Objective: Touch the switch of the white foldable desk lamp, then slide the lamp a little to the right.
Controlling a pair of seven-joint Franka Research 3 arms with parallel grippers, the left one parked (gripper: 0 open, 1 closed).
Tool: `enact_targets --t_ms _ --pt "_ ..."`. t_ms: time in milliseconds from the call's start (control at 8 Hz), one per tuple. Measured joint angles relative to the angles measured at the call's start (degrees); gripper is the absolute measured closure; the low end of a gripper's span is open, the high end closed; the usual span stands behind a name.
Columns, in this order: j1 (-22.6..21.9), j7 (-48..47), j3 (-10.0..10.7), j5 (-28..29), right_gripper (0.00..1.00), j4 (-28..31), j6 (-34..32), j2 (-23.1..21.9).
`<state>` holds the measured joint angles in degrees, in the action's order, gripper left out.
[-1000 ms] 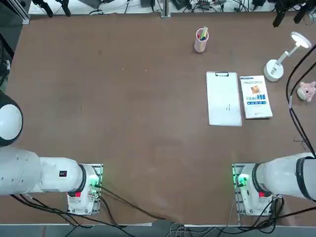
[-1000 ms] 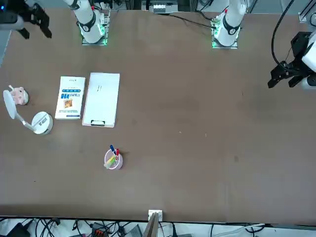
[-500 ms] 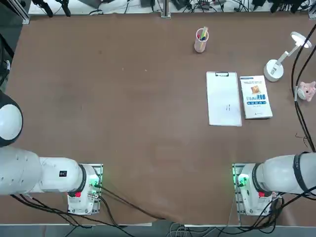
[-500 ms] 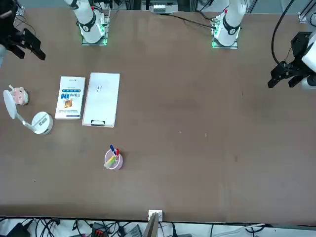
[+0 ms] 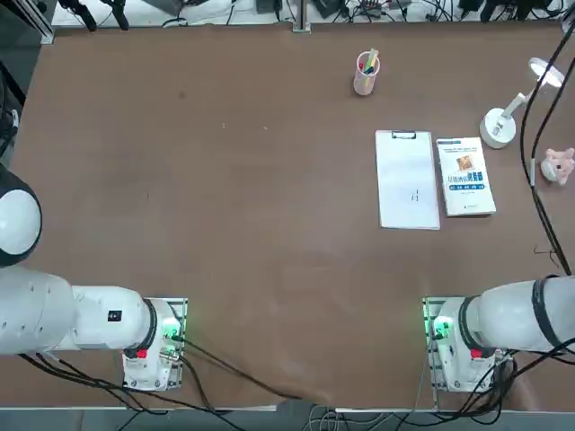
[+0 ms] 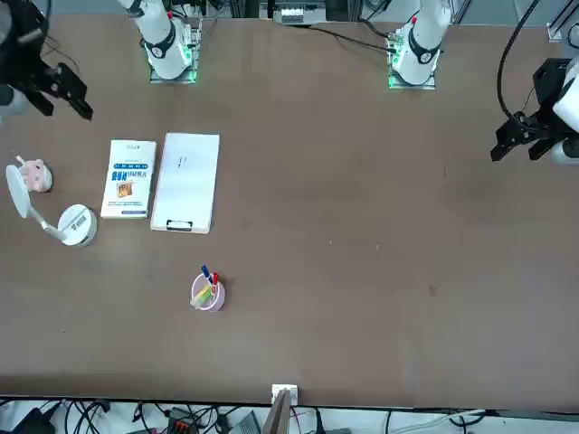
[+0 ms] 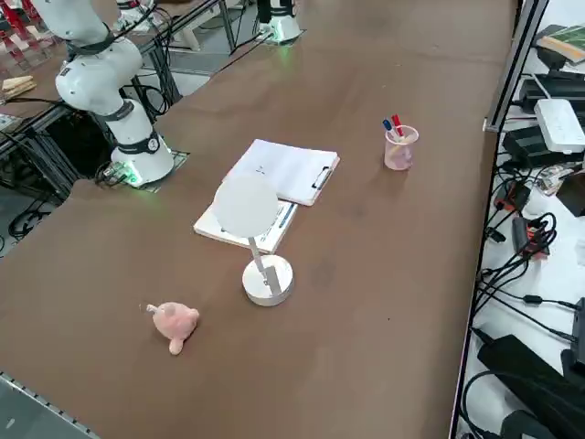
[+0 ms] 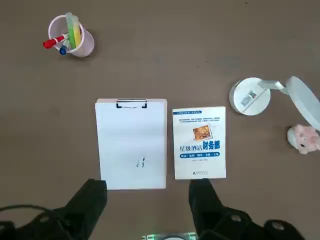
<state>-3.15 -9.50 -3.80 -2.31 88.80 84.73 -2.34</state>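
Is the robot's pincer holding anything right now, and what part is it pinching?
Nothing is held. The right pincer hangs open in the air high above the clipboard and book, far from the white foldable desk lamp.

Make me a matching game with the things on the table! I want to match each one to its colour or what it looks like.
Things:
1. desk lamp
2. pen cup
3. clipboard
4. little toy pig

Looks:
A. pink, lying right beside the lamp's head
B. all white, round base and flat head
C. pink, pens standing inside
D. white sheet under a dark clip

Pairs: 1-B, 2-C, 3-D, 4-A

The right gripper hangs high above the clipboard, jaws open.
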Motion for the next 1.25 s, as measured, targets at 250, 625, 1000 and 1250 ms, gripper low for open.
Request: enact_targets --t_ms 250,625,1000,1250 --pt "0.1 -0.5 0.0 0.0 0.00 0.0 1.6 2.5" --pt "1.0 -0.6 1.9 0.2 0.00 0.5 1.9 3.4" --pt "2.0 -0.3 2.7 0.6 0.00 0.7 3.1 3.5" --pt "2.1 -0.3 2.7 2.0 0.00 0.8 4.1 3.5"
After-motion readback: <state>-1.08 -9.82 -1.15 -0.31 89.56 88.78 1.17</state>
